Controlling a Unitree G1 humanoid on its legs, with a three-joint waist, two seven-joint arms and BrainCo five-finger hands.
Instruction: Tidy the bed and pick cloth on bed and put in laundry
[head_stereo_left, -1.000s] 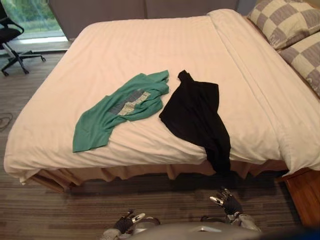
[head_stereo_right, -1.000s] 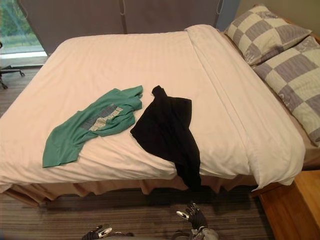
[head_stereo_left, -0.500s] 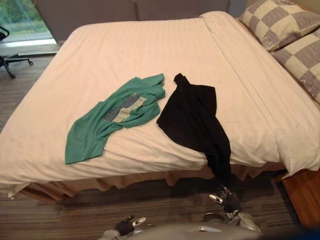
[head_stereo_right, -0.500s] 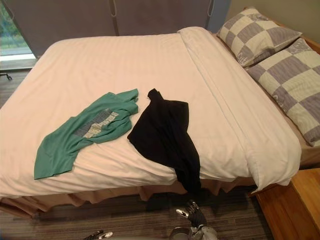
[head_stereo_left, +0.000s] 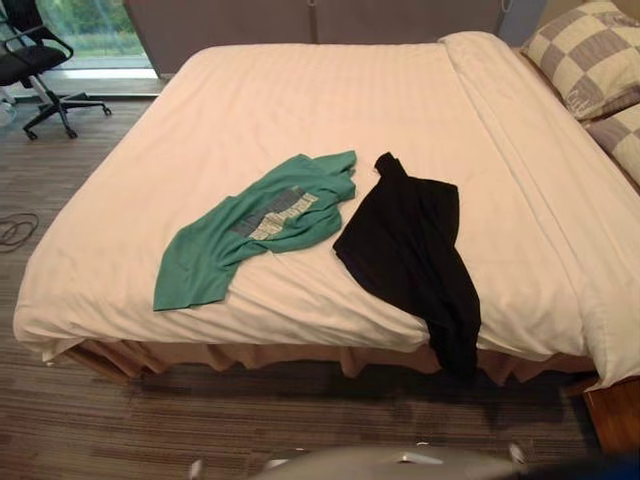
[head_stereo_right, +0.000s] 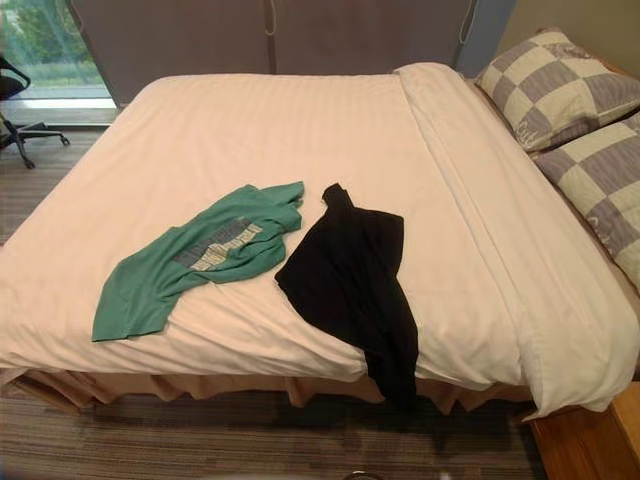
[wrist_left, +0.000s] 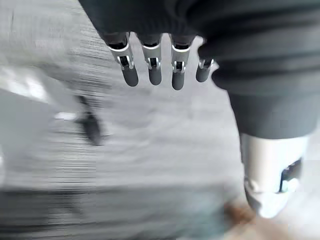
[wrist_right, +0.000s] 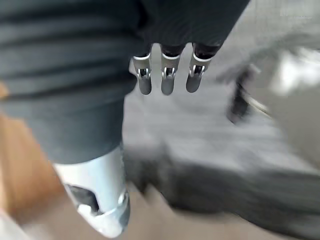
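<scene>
Cloth (head_stereo_left: 262, 225) on bed (head_stereo_left: 300, 100); left hand (wrist_left: 152, 69), right hand (wrist_right: 167, 80) well apart, straight-fingered, empty

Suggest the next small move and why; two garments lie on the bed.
Probably raise the right hand toward the black cloth: its end hangs over the near edge of the bed, on the robot's right. Both hands are open and empty; the left hand and green shirt can wait.

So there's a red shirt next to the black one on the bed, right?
Not quite. The shirt next to the black one on the bed is green, not red. The left eye view shows it.
</scene>
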